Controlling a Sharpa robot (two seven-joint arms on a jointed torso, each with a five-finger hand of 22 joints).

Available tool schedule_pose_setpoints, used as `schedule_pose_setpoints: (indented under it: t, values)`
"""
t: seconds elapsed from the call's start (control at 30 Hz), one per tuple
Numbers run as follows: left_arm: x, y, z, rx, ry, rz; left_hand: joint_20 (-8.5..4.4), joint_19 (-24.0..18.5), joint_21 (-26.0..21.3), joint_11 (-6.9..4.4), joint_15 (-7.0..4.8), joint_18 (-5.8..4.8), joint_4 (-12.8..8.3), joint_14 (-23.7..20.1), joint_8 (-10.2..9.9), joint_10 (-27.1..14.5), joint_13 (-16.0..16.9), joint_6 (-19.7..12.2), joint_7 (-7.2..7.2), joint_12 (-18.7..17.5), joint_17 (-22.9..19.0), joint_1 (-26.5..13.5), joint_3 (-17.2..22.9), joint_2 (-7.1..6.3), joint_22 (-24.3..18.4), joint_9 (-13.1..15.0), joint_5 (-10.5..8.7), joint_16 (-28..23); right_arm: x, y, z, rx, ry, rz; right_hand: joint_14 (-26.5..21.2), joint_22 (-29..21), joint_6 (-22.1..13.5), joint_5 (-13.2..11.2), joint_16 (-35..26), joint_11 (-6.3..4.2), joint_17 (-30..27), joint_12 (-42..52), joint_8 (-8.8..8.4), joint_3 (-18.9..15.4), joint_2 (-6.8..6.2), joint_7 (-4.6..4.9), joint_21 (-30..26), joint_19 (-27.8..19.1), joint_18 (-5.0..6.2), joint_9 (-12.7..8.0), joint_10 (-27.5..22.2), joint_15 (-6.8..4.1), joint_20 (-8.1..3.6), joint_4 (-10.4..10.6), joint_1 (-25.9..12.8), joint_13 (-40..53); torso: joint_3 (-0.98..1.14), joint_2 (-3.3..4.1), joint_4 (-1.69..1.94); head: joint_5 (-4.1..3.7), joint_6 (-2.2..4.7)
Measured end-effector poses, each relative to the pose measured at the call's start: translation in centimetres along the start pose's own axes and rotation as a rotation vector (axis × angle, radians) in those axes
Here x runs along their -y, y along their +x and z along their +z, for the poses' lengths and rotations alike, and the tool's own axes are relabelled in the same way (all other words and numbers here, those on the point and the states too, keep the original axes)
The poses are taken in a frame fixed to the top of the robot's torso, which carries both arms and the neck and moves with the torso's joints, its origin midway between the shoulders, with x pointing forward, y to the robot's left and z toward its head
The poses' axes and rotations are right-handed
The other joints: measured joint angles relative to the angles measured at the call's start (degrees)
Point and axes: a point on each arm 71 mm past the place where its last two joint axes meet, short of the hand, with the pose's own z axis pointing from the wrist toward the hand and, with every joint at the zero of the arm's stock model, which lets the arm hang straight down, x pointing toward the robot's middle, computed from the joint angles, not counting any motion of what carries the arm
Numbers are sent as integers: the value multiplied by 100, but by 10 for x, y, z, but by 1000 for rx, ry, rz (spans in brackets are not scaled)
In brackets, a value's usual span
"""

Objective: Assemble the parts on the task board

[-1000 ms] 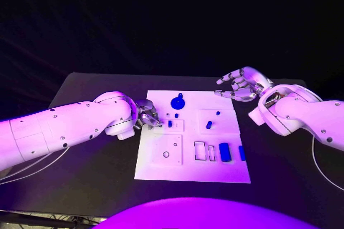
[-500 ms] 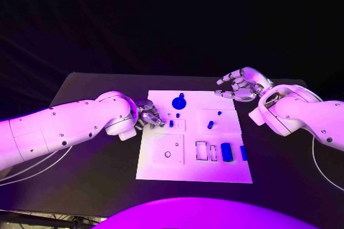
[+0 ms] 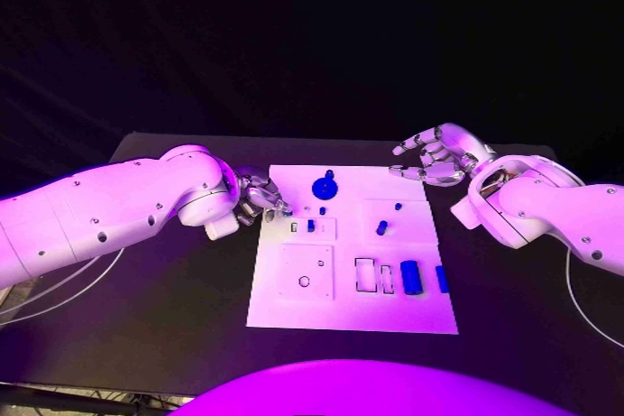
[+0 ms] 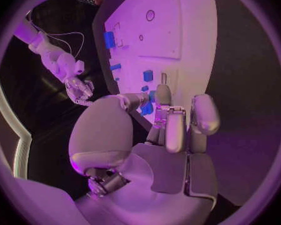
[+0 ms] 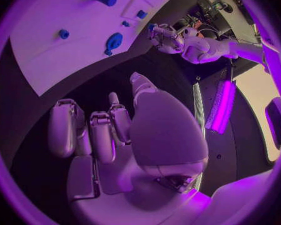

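Note:
The white task board (image 3: 351,303) lies mid-table with several blue parts on it. A round knobbed part (image 3: 325,188) sits near the far edge, with two small pieces (image 3: 323,210) (image 3: 309,225) below it. Another piece (image 3: 381,226) lies farther right, and a long part (image 3: 411,276) stands by the right side. My left hand (image 3: 264,200) hovers at the board's far left edge, fingers loosely curled and holding a small blue piece. In the left wrist view the round part (image 4: 147,108) shows just past its fingertips (image 4: 163,93). My right hand (image 3: 435,160) is raised beyond the far right corner, fingers apart and empty.
Empty slots (image 3: 365,273) and a square plate with a hole (image 3: 303,281) take up the board's near half. Black table (image 3: 169,317) surrounds the board. The right wrist view shows the board (image 5: 65,15) and my left hand (image 5: 162,36) across it.
My left hand has risen slightly and moved a little toward the board's far left edge, with the same small piece still in it. The right hand and the other parts stay where they were.

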Motion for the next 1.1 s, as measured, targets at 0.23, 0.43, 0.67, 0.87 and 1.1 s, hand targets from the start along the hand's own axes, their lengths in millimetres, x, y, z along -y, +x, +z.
schedule_pose_setpoints:
  t: [0.23, 0.43, 0.67, 0.87, 1.1]
  values:
    - [16, -12, 5, -95, 1, 58, 0, 0, 41, -11, 0, 0, -98, 0, -42, 50, 106, 100, -4, 67, 0, -118, -98, 0, 53, -92, 360, 30, -1, 1, 1, -2, -2, 0, 0, -1, 0, 0, 0, 0, 0, 0, 0, 0, 0, 0, 0, 0, 0, 0, 0, 0, 0, 0, 0, 0, 0, 0, -1, 12, -2]
    - [24, -11, 14, -168, -15, 122, 0, 0, 88, -3, -20, 0, -167, -21, -56, 127, 241, 163, -5, 150, 0, -207, -167, 46, 94, -130, 581, 108, -2, 2, 1, -3, -3, 1, 0, -1, 0, 0, 0, 0, -1, 0, 0, 0, 0, 0, 0, 0, 0, -6, 0, 0, 0, 0, 0, 0, 0, 1, 0, 34, -13]
    - [34, -7, 23, -199, -37, 205, 0, 0, 200, -32, -41, 0, -266, 0, -85, 317, 493, 287, -47, 305, 0, -397, -266, 85, 212, -151, 1110, 247, -2, 2, 2, -4, -4, 1, 0, -1, 0, 0, 0, 0, -1, 0, 0, 0, 0, 0, 0, 0, 0, -6, 0, 0, 0, 0, 0, 0, 0, -1, 2, 52, -32]
    - [40, -2, 28, -186, -51, 285, -31, 35, 251, -40, -41, 1, -288, 0, -84, 371, 593, 298, -58, 358, 0, -479, -288, 92, 291, -161, 1249, 273, -3, 3, 2, -5, -5, 1, 0, -2, 0, 0, 0, 0, -1, 0, 0, 0, 0, 0, 0, 0, 0, -6, 0, 0, 0, 0, 0, 0, -4, 0, -3, 61, -42]
    - [47, 2, 30, -147, -55, 360, -41, 104, 340, -53, -61, -93, -312, -21, -34, 459, 699, 335, -54, 428, 0, -566, -312, 133, 388, -163, 1459, 319, -3, 3, 3, -6, -6, 2, 0, -2, 0, 0, 0, 0, -1, 0, 0, 0, 0, 0, 0, 0, 0, -6, 0, 0, 0, 0, 0, 0, -10, 3, 0, 59, -62]
